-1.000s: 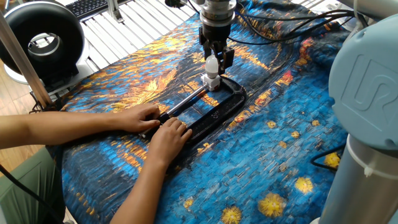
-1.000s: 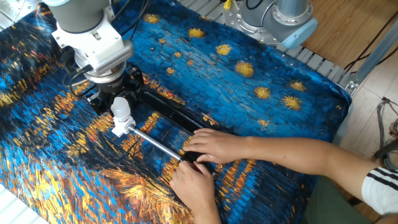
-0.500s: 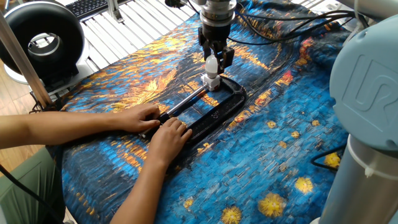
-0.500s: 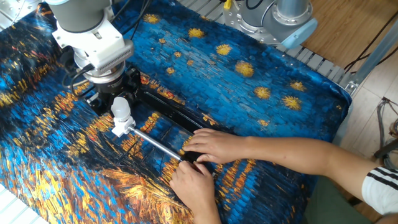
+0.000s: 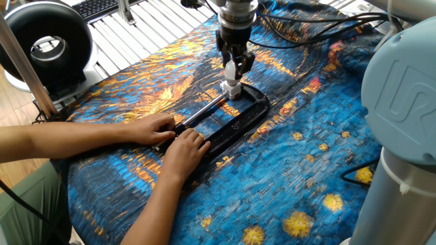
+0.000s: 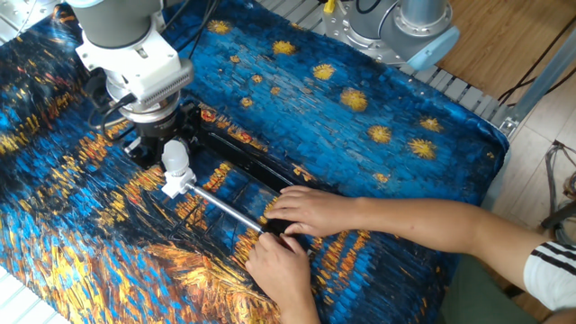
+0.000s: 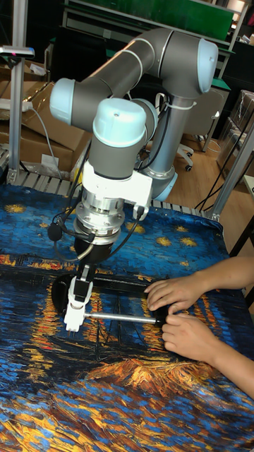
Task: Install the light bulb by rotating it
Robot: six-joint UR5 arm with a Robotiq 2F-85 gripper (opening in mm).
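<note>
The light bulb (image 5: pixel 232 71) is a small white globe standing upright on the white socket block (image 5: pixel 231 89). That block sits at the far end of a black C-clamp (image 5: pixel 240 117) lying on the painted cloth. My gripper (image 5: pixel 233 65) points straight down, shut on the light bulb from above, its dark fingers on either side of the globe. The other fixed view shows the light bulb (image 6: pixel 174 158) under my gripper (image 6: pixel 171 148), with the socket block (image 6: pixel 177 185) just below. In the tall view the light bulb (image 7: pixel 77 291) is partly hidden by the fingers.
A person's two hands (image 5: pixel 170 139) press on the C-clamp's near end and its silver screw rod (image 5: pixel 204 109). The arm's grey base (image 5: pixel 402 116) stands at the right. A black round fan (image 5: pixel 44 44) sits at the far left. Cables (image 5: pixel 306 34) trail behind my gripper.
My gripper has hardly moved with the light bulb in it. The hands and the C-clamp have stayed in place.
</note>
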